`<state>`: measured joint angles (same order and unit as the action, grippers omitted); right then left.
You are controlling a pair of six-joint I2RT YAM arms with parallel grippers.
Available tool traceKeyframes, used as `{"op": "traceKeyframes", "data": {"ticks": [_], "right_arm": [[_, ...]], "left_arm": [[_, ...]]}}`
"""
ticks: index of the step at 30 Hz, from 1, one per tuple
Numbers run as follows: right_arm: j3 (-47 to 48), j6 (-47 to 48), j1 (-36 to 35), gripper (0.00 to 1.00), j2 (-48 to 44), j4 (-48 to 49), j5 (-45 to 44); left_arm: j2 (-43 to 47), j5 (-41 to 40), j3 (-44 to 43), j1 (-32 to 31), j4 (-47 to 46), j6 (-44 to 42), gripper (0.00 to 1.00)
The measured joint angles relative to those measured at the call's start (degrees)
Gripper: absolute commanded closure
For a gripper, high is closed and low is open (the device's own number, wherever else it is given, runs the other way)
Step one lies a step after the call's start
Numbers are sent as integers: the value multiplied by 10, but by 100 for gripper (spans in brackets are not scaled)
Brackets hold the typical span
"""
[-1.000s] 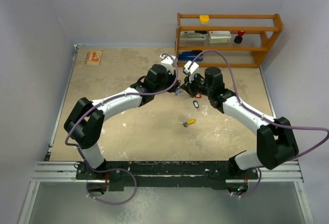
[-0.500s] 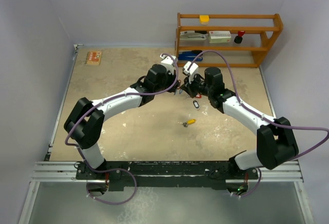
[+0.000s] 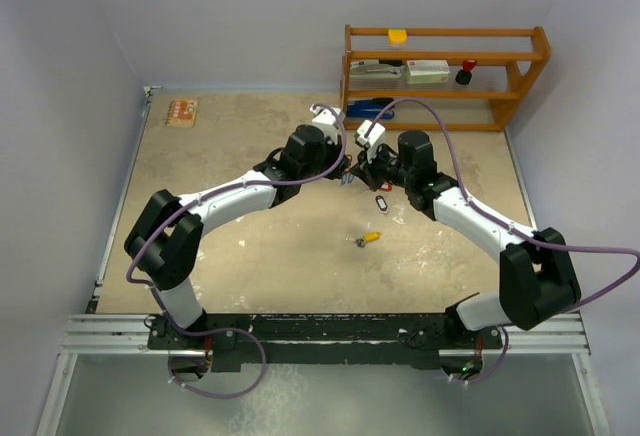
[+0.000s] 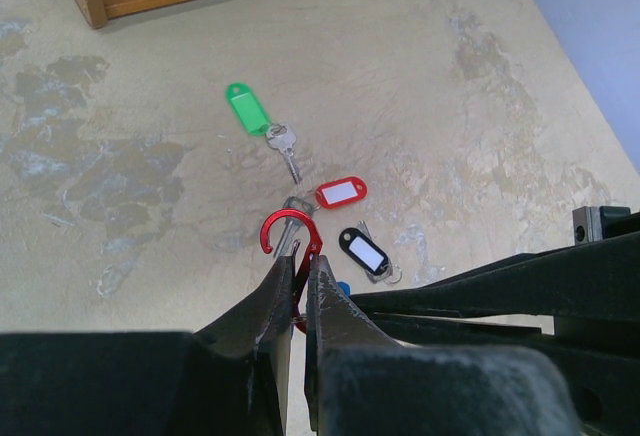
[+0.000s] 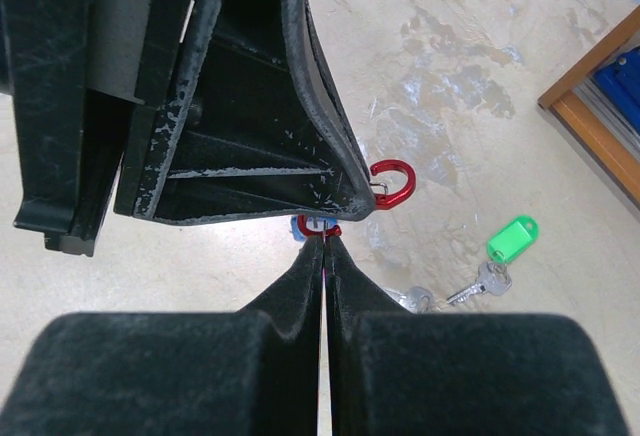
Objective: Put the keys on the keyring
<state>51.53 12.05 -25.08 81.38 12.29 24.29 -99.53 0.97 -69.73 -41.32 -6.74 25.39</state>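
Slippage is my worry: my left gripper (image 4: 300,262) pinches the red carabiner keyring (image 4: 288,214) at centre frame, my right gripper (image 5: 323,234) is pressed together beneath it on something I cannot identify, and the keys (image 4: 340,193) lie loose just right, so opposing pulls could twist it free.

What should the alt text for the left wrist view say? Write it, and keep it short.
The left gripper pinches a red carabiner at its fingertips. Past it on the beige table lie a green-tagged key, a red-tagged key and a black-tagged key.
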Motion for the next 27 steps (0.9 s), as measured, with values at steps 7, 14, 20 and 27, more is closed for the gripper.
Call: {"op": "traceKeyframes", "data": {"ticks": [7,14,20,27], "right_arm": [[0,0,0,99,0,0,14],[-7,-14,0,42,0,1,22],[-51,-47,0,21,-35,2,-9],[-95,-120,0,6,-122,9,-143]], "left_arm": [[0,-12,0,0,-7,12,100],[0,-30,2,0,-25,28,100],[0,-59,18,0,-36,42,100],[8,-72,43,7,-46,56,100]]}}
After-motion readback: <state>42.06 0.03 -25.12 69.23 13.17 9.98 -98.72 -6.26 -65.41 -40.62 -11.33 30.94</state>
